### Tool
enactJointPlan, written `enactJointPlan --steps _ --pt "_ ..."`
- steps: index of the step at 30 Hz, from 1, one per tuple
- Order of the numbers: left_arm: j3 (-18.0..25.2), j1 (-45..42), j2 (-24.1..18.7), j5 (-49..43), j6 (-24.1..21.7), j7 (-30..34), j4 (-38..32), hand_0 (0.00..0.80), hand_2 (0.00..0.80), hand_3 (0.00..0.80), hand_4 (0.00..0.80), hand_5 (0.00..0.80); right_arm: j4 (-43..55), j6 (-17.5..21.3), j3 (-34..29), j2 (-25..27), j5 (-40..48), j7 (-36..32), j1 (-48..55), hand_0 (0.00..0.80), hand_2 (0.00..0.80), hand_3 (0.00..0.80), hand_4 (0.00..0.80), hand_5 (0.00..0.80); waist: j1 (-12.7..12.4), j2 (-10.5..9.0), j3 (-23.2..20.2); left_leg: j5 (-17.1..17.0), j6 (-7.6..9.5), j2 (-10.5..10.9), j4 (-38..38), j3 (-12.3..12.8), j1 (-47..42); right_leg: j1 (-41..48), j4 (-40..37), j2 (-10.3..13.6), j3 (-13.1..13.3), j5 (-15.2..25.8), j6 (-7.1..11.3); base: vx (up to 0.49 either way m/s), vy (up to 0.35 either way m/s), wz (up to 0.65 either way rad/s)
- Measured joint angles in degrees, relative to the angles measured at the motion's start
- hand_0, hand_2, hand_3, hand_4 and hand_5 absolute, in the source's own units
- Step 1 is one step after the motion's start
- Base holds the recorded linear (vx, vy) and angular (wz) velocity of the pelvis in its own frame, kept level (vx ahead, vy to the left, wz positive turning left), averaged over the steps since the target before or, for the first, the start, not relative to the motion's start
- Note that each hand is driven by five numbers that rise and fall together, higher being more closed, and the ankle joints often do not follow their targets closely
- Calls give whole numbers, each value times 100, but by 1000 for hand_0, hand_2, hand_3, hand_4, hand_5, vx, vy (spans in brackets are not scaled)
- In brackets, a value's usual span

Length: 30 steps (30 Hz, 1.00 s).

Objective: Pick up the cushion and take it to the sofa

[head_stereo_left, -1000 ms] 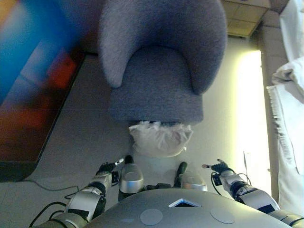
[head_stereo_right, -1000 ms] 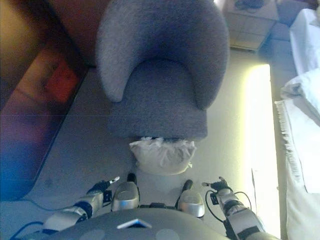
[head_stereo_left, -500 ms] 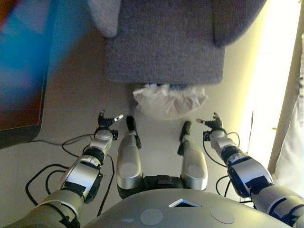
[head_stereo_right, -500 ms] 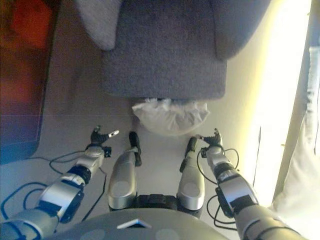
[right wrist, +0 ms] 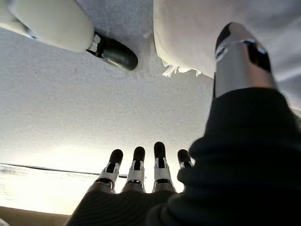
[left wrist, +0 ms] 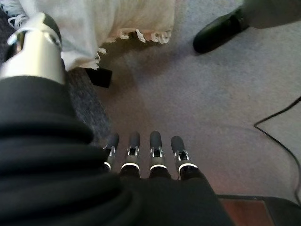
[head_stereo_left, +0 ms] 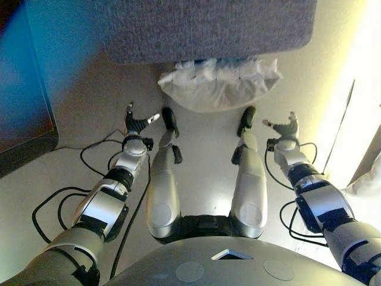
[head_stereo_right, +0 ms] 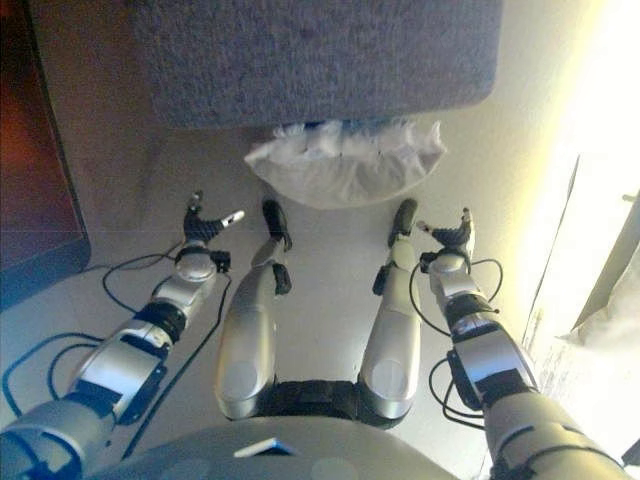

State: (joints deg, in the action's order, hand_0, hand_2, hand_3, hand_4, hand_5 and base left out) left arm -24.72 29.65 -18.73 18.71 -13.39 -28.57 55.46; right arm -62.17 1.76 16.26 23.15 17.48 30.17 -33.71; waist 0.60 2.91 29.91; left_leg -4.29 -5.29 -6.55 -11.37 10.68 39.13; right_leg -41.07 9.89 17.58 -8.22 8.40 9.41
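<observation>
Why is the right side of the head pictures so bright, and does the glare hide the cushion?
In the left eye view a strong washed-out band of light falls on the floor at the right, beside the right hand; the white cushion lies outside it and reads clearly against the grey sofa. In the right wrist view the same glare whitens the floor past the fingers.

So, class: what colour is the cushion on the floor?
White, the cushion shows best in the left eye view.
</observation>
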Motion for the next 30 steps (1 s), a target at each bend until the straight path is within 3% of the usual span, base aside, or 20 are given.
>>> enactJointPlan --steps 8,20,26,30 --pt "4 715 -21 314 -159 -469 -59 0 0 0 0 0 365 309 23 319 -265 518 -933 0 0 0 0 0 10 120 19 -12 -20 35 -458 -269 1233 -1412 815 57 176 -172 -82 4 -15 5" --pt "62 1485 -421 787 -507 -656 -133 0 0 0 0 0 550 588 40 572 -124 983 -1913 0 0 0 0 0 2 104 24 3 -127 -171 -1268 -676 3018 -3163 1891 -104 326 -529 -293 3 -49 9" --pt "131 1938 -654 1175 -606 -104 -146 0 0 0 0 0 557 862 182 705 9 608 -2191 0 0 0 0 0 19 100 22 24 -147 -215 -1413 -785 3347 -3472 2070 -146 306 -572 -348 6 -20 1" --pt "66 2415 -724 1396 -669 514 -148 0 0 0 0 0 526 1124 296 834 810 -522 -2469 0 0 0 0 0 46 80 20 36 -159 -218 -1643 -826 3769 -3856 2243 -140 322 -587 -362 -5 32 3"
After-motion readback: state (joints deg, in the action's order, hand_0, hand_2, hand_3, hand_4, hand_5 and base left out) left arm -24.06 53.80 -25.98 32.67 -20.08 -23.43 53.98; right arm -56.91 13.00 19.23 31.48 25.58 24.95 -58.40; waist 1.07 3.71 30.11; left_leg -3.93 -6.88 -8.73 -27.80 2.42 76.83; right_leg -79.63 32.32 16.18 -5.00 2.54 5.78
